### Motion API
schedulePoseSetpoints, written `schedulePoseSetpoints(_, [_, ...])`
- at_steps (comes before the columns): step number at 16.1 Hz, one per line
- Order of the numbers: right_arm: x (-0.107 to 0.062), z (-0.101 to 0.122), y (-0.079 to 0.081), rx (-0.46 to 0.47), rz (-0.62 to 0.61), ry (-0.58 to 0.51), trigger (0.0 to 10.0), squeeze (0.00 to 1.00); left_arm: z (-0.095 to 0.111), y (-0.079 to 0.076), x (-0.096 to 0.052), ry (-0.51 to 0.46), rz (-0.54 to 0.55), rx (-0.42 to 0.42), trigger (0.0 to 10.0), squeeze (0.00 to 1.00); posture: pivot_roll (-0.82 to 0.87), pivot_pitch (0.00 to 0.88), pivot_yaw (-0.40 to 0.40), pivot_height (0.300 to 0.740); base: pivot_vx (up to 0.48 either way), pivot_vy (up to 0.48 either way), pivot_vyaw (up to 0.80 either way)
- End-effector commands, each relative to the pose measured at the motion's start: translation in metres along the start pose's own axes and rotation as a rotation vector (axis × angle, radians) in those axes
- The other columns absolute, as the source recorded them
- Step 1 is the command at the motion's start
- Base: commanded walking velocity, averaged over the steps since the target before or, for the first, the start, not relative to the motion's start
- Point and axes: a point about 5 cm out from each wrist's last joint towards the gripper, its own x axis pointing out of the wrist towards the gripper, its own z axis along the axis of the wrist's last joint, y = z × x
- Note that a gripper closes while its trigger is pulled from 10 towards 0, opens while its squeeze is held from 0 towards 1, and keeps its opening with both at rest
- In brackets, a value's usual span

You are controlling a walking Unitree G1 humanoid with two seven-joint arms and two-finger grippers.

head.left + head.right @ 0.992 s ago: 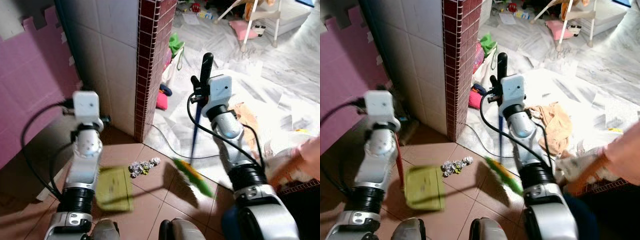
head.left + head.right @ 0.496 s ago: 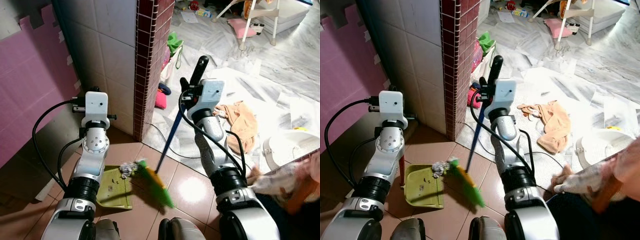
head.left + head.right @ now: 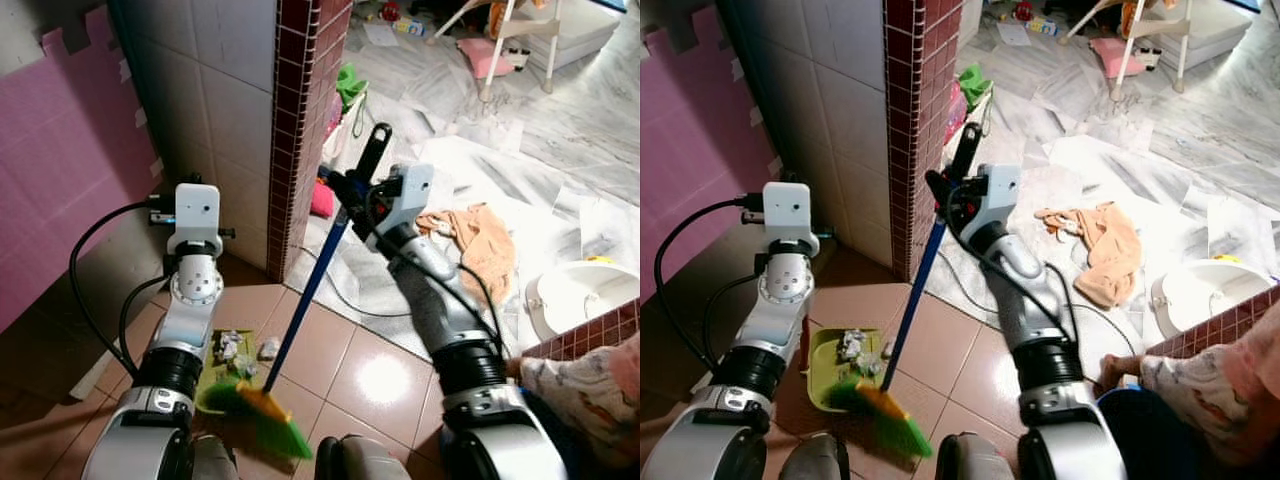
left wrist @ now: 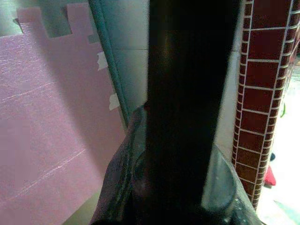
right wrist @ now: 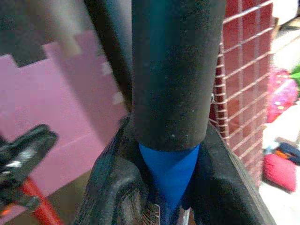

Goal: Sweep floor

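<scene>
Right gripper (image 3: 352,192) fingers closed tight around the broom (image 3: 300,310) handle, just below its black grip. Left gripper (image 4: 180,140) closed on the dustpan's (image 3: 830,362) handle. Blue shaft leans; green bristles at the dustpan's mouth. Crumpled scraps (image 3: 852,345) lie inside the pan.

Two silver arms with black ribbed joint collars; white boxy wrist modules, each with a small dark lens. Black cables looped along both forearms. Rounded grey feet below.
</scene>
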Motion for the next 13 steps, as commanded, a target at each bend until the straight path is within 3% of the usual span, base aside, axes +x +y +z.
schedulePoseSetpoints(1, [-0.001, 0.008, 0.002, -0.020, 0.053, -0.013, 10.0, 0.00, 0.007, -0.008, 0.001, -0.040, -0.017, -0.005, 10.0, 0.00, -0.13, 0.147, -0.127, 0.740, 0.000, 0.000, 0.00])
schedulePoseSetpoints(5, [-0.004, 0.013, -0.002, -0.183, 0.108, 0.021, 10.0, 0.00, 0.006, -0.008, 0.002, -0.039, -0.013, -0.007, 10.0, 0.00, -0.14, 0.150, -0.126, 0.740, 0.000, 0.000, 0.00])
schedulePoseSetpoints(6, [-0.004, 0.024, -0.004, -0.211, 0.124, 0.005, 10.0, 0.00, 0.006, -0.008, 0.003, -0.037, -0.011, -0.006, 10.0, 0.00, -0.14, 0.150, -0.126, 0.740, 0.000, 0.000, 0.00])
schedulePoseSetpoints(10, [0.004, 0.060, -0.007, -0.169, 0.126, -0.094, 10.0, 0.00, 0.004, -0.009, 0.003, -0.032, -0.010, -0.005, 10.0, 0.00, -0.14, 0.147, -0.124, 0.740, 0.000, 0.000, 0.00])
schedulePoseSetpoints(13, [0.009, 0.078, -0.008, -0.192, 0.126, -0.137, 10.0, 0.00, 0.004, -0.009, 0.004, -0.030, -0.010, -0.006, 10.0, 0.00, -0.14, 0.146, -0.124, 0.740, 0.000, 0.000, 0.00])
